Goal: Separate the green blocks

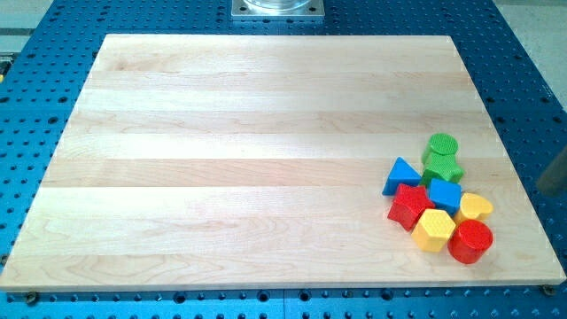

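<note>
Only the rod's blurred tip (pixel 555 171) shows, at the right edge of view, left of it the green cylinder (pixel 441 145) touches the green star (pixel 441 166).

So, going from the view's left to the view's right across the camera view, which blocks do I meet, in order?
blue triangle block → red star-shaped block → yellow hexagonal block → red cylinder → yellow heart-shaped block. I leave out the two touching green blocks and the blue cube, which overlap these. A dark blur at the view's right edge may be my tip; its end shows, blurred.

No legible txt, labels, nos. or signs anywhere; blocks & board unmarked.
</note>
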Controlling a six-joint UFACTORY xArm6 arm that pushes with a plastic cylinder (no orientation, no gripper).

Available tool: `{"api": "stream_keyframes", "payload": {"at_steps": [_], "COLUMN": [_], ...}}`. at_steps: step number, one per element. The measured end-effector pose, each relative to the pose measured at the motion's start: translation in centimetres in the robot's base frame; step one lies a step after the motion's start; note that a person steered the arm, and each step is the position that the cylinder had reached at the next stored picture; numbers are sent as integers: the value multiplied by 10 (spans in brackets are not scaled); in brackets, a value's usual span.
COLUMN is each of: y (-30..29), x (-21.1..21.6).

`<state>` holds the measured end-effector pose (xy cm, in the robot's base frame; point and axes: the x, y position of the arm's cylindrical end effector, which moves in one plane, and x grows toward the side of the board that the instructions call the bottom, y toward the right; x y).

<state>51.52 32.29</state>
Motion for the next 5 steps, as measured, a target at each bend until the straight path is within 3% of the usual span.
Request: {"api": "stream_keyframes", "payload": {"at_steps": [3, 5], "y": [-110, -86], "x": [-58, -24]}}
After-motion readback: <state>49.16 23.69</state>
